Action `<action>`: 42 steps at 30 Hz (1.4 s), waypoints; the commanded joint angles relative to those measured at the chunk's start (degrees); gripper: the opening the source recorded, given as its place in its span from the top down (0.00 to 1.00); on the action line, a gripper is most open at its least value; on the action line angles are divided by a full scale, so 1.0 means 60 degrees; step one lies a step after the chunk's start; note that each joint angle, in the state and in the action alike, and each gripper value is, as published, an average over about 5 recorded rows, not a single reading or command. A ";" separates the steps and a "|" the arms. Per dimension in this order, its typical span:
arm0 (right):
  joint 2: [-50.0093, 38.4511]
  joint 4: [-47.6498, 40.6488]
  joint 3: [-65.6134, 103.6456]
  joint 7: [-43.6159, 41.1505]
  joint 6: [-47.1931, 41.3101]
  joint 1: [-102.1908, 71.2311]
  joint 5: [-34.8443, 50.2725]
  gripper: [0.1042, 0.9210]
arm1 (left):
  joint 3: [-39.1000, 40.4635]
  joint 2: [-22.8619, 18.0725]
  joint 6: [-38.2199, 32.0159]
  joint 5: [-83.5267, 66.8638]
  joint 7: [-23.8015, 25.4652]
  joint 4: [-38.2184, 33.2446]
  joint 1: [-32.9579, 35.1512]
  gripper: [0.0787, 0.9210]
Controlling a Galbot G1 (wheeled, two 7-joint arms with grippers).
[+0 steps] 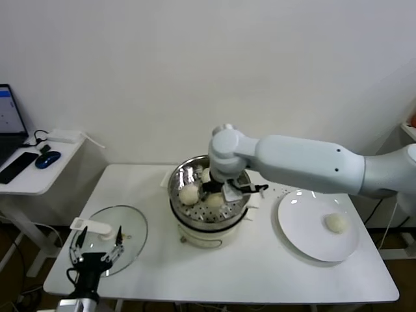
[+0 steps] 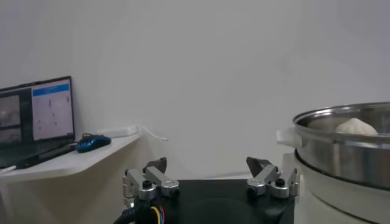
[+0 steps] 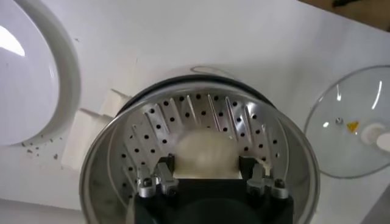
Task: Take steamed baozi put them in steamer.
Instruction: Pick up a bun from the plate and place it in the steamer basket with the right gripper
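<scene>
The steamer (image 1: 182, 179) stands mid-table on its white cooker base. My right gripper (image 1: 218, 190) reaches down into it. In the right wrist view this gripper (image 3: 206, 164) is shut on a cream-white baozi (image 3: 206, 151) just above the perforated bottom (image 3: 152, 125). Two more baozi (image 1: 189, 194) (image 1: 207, 175) lie in the basket, and the one in the grip partly shows (image 1: 214, 199). Another baozi (image 1: 336, 223) rests on the white plate (image 1: 305, 218) to the right. My left gripper (image 1: 97, 255) waits open at the table's front left, holding nothing (image 2: 207, 167).
A round glass lid (image 1: 130, 227) with a white handle lies flat at the front left, right by the left gripper. A side desk at the far left carries a laptop (image 1: 10, 123) and a blue mouse (image 1: 47, 158). In the left wrist view the steamer (image 2: 347, 149) stands close.
</scene>
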 commanded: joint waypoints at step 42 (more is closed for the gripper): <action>0.0095 -0.0455 0.0431 -0.0270 0.0317 -0.0083 0.1022 0.12 | 0.0204 -0.0013 0.0056 0.0165 0.0000 0.0122 -0.0143 0.12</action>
